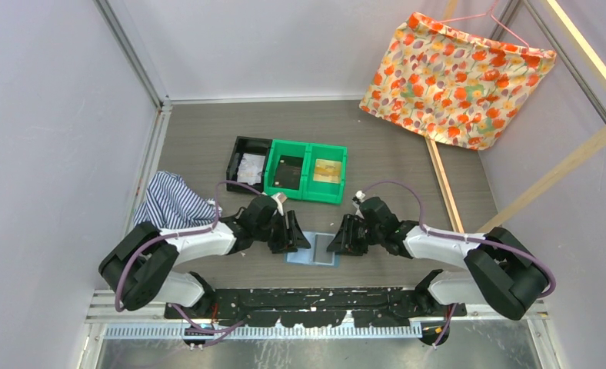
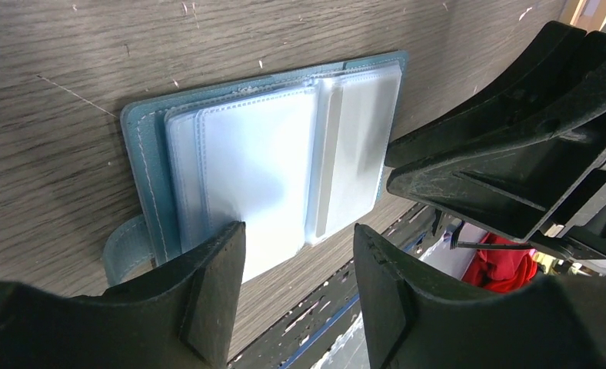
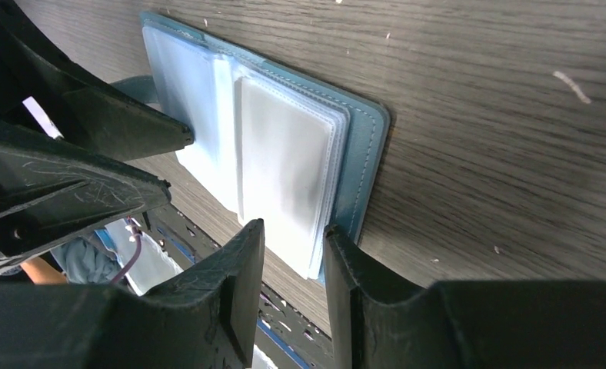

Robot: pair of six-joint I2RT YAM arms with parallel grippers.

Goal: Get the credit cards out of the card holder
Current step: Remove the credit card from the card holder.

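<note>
From above, you see the card holder (image 1: 313,251) lying open on the surface (image 1: 407,154), close to the arms' bases. The left claw (image 1: 298,240) sits at its left edge and the right claw (image 1: 337,246) at its right edge. In the left wrist view, your left claw stands spread, with the near edge of the clear sleeves (image 2: 261,154) showing in the gap. In the right wrist view, the right fingers (image 3: 234,284) stand narrowly apart with the sleeves' near corner between them; you cannot tell whether they pinch it.

Lab test cell: white panel walls (image 1: 46,115), aluminium frame (image 1: 132,50)
</note>
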